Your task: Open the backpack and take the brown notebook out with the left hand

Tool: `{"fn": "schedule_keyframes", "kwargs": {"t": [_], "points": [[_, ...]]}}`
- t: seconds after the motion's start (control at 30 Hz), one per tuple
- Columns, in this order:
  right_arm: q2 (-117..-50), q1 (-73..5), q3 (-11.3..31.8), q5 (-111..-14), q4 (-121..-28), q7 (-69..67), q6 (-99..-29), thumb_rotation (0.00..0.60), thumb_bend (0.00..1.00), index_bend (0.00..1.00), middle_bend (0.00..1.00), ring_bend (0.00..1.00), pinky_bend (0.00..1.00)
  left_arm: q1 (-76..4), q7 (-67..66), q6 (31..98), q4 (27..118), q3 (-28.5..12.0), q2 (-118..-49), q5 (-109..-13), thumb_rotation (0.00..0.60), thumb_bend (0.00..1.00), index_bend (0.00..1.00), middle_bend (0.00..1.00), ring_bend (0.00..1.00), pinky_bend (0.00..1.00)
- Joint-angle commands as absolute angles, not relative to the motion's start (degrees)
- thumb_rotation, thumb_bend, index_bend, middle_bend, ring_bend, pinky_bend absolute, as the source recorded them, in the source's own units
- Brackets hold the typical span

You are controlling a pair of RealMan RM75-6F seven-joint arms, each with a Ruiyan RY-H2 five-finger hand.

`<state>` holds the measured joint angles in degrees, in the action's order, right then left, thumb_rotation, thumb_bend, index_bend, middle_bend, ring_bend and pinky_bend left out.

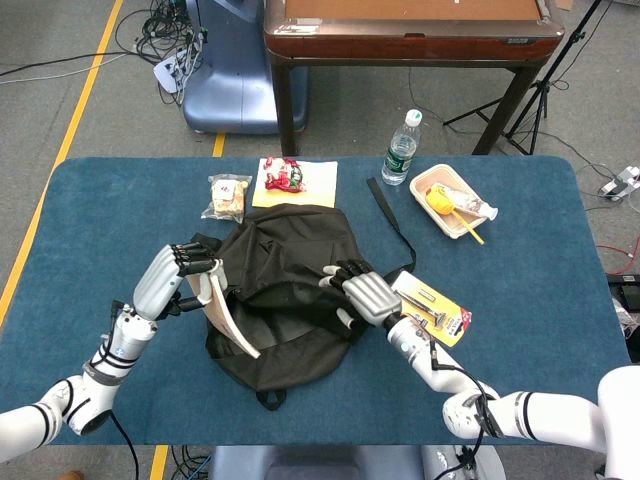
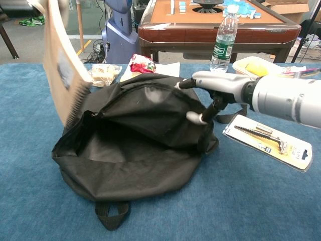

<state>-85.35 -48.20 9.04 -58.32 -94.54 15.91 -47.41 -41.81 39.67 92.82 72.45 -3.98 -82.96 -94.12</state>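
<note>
Blue cloth-covered table (image 1: 90, 210) on grey floor, yellow tape line along the 9 o'clock side, a wooden table beyond the far edge at 12 o'clock.

Black backpack (image 1: 290, 290) at table centre, mouth unzipped and gaping toward 6 o'clock, top flap sagging over the opening, strap trailing off toward 1 o'clock.

Left hand (image 1: 168, 278) at 9 o'clock of the bag, raised off the cloth, fingers wrapped over the top edge of the brown notebook (image 1: 226, 312). Notebook clear of the opening, hanging tilted just beside the bag's rim; in the chest view seen edge-on at upper left (image 2: 60, 65), spiral binding facing the bag.

Right hand (image 1: 362, 293) at 3 o'clock of the bag, fingers curled down onto the flap fabric (image 2: 150, 108), pinching a fold of it.

Carded tool pack (image 1: 432, 308) flat on the cloth just beyond the right hand at 3 o'clock. Water bottle (image 1: 401, 148) upright at 1 o'clock, a tray with a yellow item (image 1: 452, 200) next to it. Two snack packets (image 1: 226, 196) at 11 o'clock, near the bag's far side.
</note>
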Motion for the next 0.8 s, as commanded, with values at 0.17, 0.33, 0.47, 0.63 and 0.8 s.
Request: {"fn": "schedule_keyframes", "kwargs": {"t": [0.17,0.33,0.47,0.63,0.8], "points": [[-80.4,-44.8,6.5,-68.1,-101.9,13.0,-52.1,0.600,0.05,0.00,0.00,0.00,0.00,-41.2,37.6,91.3,75.1,-7.0,-79.2,-92.7,0.600,0.53,0.68,0.72,0.62,0.52],[-76.3,-41.9,6.0,-73.1,-104.6,9.3,-56.0,0.600,0.04,0.00,0.01,0.00,0.00,-41.9,35.7,88.8,75.0,-9.1,-77.9,-91.2,0.600,0.53,0.67,0.72,0.62,0.52],[-73.1,-40.1,5.7,-74.8,-106.3,7.1,-57.7,0.600,0.04,0.00,0.04,0.00,0.00,-42.9,34.9,86.0,74.0,-10.7,-77.6,-89.7,0.600,0.53,0.67,0.72,0.62,0.52],[-69.6,-38.0,4.7,-78.0,-108.4,5.1,-59.6,0.600,0.02,0.00,0.04,0.00,0.00,-44.6,34.3,82.2,71.2,-12.6,-79.0,-87.6,0.600,0.53,0.66,0.72,0.61,0.52],[-67.6,-35.8,4.3,-79.7,-109.3,5.3,-62.6,0.600,0.02,0.00,0.04,0.00,0.00,-46.4,32.4,79.4,66.6,-13.5,-82.7,-86.4,0.600,0.53,0.66,0.72,0.61,0.52]]}}
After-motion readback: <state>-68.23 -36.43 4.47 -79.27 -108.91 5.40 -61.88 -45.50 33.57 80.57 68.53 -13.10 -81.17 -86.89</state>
